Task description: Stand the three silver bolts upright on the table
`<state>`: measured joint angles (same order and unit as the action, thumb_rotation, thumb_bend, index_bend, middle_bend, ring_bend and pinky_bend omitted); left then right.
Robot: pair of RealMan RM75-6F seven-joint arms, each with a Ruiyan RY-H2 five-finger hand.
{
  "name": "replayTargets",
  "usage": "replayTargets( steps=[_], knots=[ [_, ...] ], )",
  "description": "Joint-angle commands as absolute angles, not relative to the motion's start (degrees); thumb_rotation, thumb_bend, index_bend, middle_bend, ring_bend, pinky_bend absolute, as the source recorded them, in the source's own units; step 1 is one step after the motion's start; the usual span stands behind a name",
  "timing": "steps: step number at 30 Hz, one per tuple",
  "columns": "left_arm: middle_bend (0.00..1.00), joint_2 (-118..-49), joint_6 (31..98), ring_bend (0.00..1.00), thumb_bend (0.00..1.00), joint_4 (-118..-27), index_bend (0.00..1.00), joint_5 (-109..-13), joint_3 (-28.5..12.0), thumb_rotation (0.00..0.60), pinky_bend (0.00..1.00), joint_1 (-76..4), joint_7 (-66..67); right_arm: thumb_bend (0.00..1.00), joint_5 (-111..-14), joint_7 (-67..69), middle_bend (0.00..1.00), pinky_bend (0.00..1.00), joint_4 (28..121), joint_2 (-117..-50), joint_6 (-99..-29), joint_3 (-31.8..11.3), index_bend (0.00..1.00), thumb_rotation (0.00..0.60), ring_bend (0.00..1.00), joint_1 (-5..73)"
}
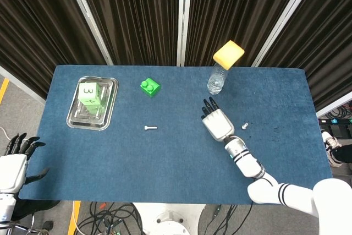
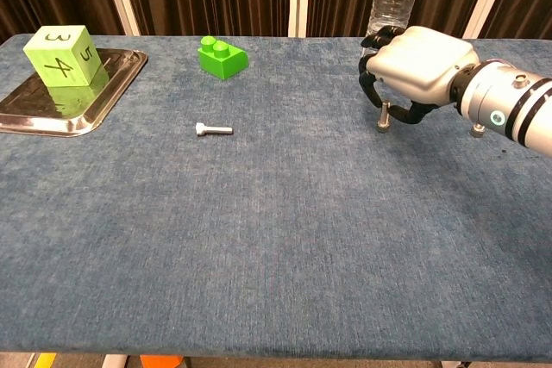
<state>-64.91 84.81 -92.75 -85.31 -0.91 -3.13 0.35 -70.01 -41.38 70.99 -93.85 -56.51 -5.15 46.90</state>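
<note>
Your right robot hand, a smooth white shell with dark fingers, pinches a slim silver bolt held vertical, head down on the napped blue surface, while another bolt lies flat at its 9 o'clock and a third stands at its 3 o'clock.

The white right hand pinches a short silver bolt below its curled dark fingers, the bolt upright with its head on the blue cloth table. A second silver bolt stands to the right of the fingers, and a third lies flat, far left of them.
</note>
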Motion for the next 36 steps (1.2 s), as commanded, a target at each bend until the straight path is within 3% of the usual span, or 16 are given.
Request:
replayTargets(
  steps=[1,23,27,33,36],
  knots=[
    [0.17,-64.9,84.8,0.01,0.16,-92.7,0.28,-85.3,-0.9,0.6,0.0,-3.1,0.3,0.42,-69.8,-41.0,0.24,0.0,70.8,-94.0,-56.4,-5.4,0.54,0.6,0.0,46.7],
    [0.17,-64.9,84.7,0.01,0.16,-92.9,0.28,-85.3,-0.9,0.6,0.0,-3.1,0.5,0.42,-70.0,-39.8,0.24,0.0,71.4,-93.6,-56.7,-5.8,0.43,0.6,0.0,45.1],
    [0.17,-64.7,84.5,0.01,0.16,-92.8,0.28,-85.8,-1.3,0.6,0.0,-3.8,0.6,0.42,-70.5,-38.3,0.23,0.0,73.5,-92.6,-58.3,-6.5,0.35,0.6,0.0,44.4],
    [0.17,-62.3,82.1,0.01,0.16,-95.3,0.28,-88.3,-3.6,0.6,0.0,-8.2,1.7,0.4,-72.9,-29.3,0.22,0.0,86.0,-83.5,-67.3,-7.8,0.28,0.6,0.0,38.2],
    [0.17,-61.1,79.1,0.01,0.16,-97.6,0.28,-89.5,-5.2,0.6,0.0,-11.6,2.1,0.26,-74.5,-25.1,0.22,0.0,91.6,-77.8,-71.8,-7.0,0.28,0.6,0.0,34.1]
  ],
)
